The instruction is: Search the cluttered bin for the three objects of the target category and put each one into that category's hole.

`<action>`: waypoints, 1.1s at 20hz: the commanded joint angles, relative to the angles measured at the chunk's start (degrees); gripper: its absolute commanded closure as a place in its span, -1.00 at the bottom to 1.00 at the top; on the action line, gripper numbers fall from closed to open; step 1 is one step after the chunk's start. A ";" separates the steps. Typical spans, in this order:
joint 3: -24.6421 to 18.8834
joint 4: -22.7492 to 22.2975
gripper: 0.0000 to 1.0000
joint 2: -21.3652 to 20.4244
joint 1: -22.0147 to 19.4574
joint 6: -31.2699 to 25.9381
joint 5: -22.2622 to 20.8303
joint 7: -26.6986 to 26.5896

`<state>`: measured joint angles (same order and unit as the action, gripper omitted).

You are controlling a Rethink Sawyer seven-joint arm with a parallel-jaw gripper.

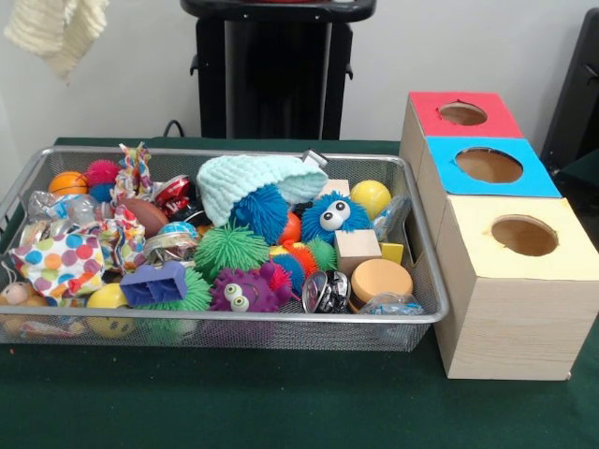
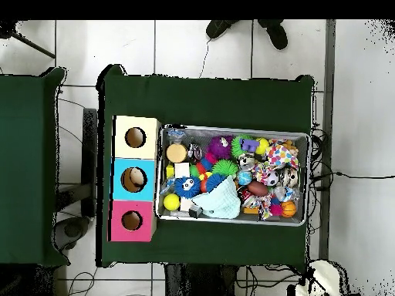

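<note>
A wire mesh bin [image 1: 281, 319] [image 2: 231, 129] is heaped with toys. In it are a mint knitted hat [image 1: 257, 182] [image 2: 222, 200], a blue furry ball with eyes [image 1: 334, 217], a purple furry one with eyes [image 1: 239, 292], a green spiky ball [image 1: 229, 248], a yellow ball [image 1: 371, 196] [image 2: 171, 202], a wooden cube [image 1: 357, 250] and a round tan block [image 1: 380, 279] [image 2: 176, 153]. Beside the bin stand three wooden boxes with holes: red top [image 1: 463, 113] [image 2: 131, 220], blue top [image 1: 489, 166] [image 2: 133, 179], yellow top [image 1: 524, 236] [image 2: 135, 137]. No gripper shows in the front view.
The bin's other end holds a small basketball [image 1: 67, 182], a brown football [image 1: 145, 215], a polka-dot cloth [image 1: 61, 262] and a purple block [image 1: 154, 283]. A cream fuzzy cloth [image 1: 56, 33] hangs beyond the table. A person's shoes [image 2: 243, 31] show at the overhead view's top edge.
</note>
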<state>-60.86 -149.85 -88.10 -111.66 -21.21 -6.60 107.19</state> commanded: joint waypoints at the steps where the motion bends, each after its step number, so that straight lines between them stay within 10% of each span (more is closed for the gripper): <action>1: 5.87 -0.10 1.00 -11.07 7.34 -11.96 13.40 -36.70; 11: 29.85 0.41 1.00 -17.47 20.07 -18.76 15.01 -49.92; 22: 37.30 3.23 1.00 -14.23 24.06 -20.12 11.16 -49.75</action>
<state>-32.75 -147.18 -102.63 -88.73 -34.95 5.64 75.93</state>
